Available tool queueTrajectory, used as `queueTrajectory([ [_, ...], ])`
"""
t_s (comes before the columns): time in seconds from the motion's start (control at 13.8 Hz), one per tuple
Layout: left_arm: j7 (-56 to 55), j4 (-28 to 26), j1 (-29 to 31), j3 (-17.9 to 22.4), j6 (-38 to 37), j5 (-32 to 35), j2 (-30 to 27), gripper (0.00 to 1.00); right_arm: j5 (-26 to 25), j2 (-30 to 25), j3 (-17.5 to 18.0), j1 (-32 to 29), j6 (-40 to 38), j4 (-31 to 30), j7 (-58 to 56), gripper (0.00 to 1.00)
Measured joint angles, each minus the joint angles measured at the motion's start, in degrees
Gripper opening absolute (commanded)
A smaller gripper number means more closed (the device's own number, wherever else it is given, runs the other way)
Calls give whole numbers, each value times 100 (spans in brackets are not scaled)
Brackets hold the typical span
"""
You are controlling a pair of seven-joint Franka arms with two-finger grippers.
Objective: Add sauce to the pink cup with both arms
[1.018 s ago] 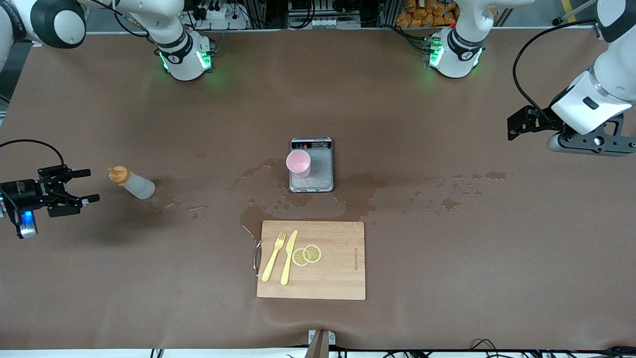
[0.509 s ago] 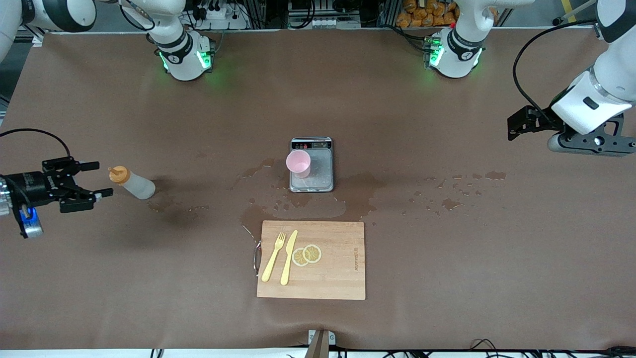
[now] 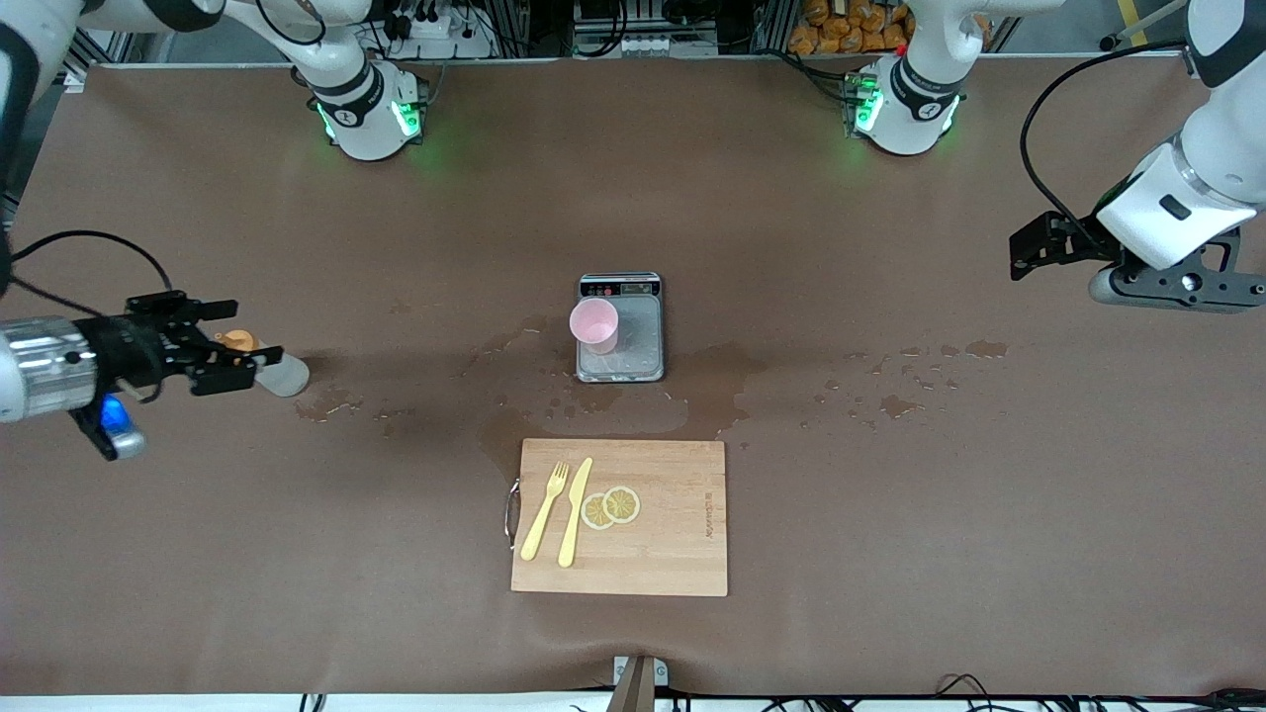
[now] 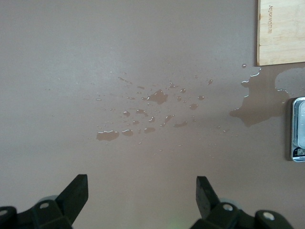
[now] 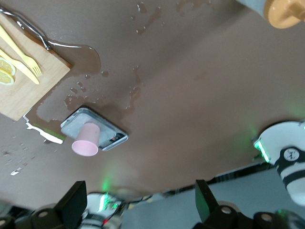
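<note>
The right pincer [image 3: 237, 334], fingers spread wide and holding nothing, is high above the table, well clear of the orange cap of the sauce [image 3: 280, 375] lying on the tabletop [image 3: 890, 514], while the left pincer [image 3: 1024, 252] waits, also spread and empty, well apart from the pink cup [image 3: 594, 324] on the scale [image 3: 638, 341].

The sauce [image 3: 272, 370], a small translucent greyish-white squeeze bottle with an orange nozzle cap, lies on its side at about 9 o'clock on the table, toward the right arm's end, its capped end pointing toward that end of the table. The pink cup [image 3: 594, 324], a pale pink tapered tumbler without a handle, stands upright near the table's centre on the grey scale [image 3: 633, 341], mouth up.
</note>
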Motion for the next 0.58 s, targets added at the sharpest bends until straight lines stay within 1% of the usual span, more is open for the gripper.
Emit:
queueTrajectory([
  [0.15, 0, 0, 0, -1, 0, 0, 0, 100, -347, -131, -3, 261, 320, 0, -7, 100],
  [0.29, 0, 3, 0, -2, 0, 0, 0, 100, -736, -202, -10, 275, 443, -1, -140, 100],
  [0.44, 0, 8, 1, 0, 0, 0, 0, 100, -1164, -296, -1, 305, 805, -15, -728, 100],
  [0.58, 0, 13, 2, 2, 0, 0, 0, 100, -1309, -528, -5, 325, 1116, -247, -1343, 100],
])
